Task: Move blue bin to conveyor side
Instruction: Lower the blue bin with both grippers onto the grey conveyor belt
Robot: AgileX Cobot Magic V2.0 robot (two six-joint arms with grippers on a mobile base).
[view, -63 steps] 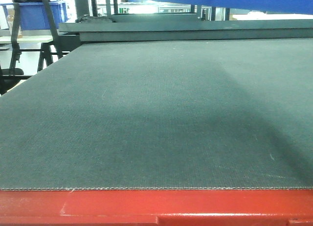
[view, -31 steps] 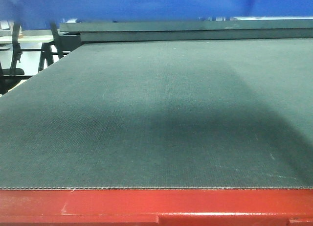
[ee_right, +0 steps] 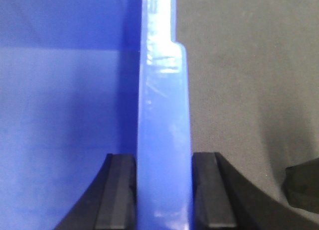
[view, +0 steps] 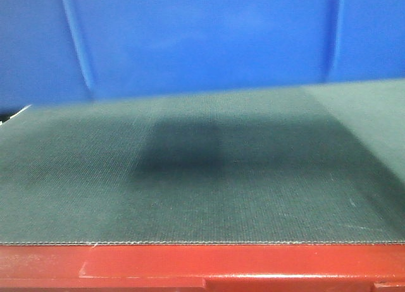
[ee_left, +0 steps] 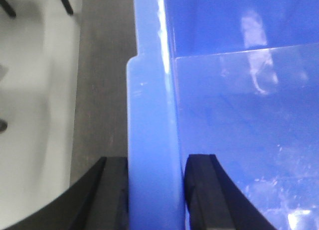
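The blue bin (view: 209, 42) fills the top of the front view, its ribbed wall hanging just over the grey-green conveyor belt (view: 202, 184) and casting a shadow on it. In the left wrist view my left gripper (ee_left: 155, 190) is shut on the bin's left rim (ee_left: 149, 115), one finger outside and one inside. In the right wrist view my right gripper (ee_right: 163, 190) is shut on the bin's right rim (ee_right: 163, 100) the same way. The bin's inside (ee_left: 239, 140) looks empty where it shows. Neither gripper shows in the front view.
The belt's red metal frame (view: 202, 267) runs along the near edge. Dark belt lies under the bin on both sides (ee_right: 239, 90). Pale floor (ee_left: 30, 115) shows past the belt's left edge, with dark stand legs (ee_left: 65, 1) at the top left.
The blue bin has come down and toward the camera: from a thin strip at the top of the front view to a wall covering its upper third, hiding the background. Its shadow has grown.
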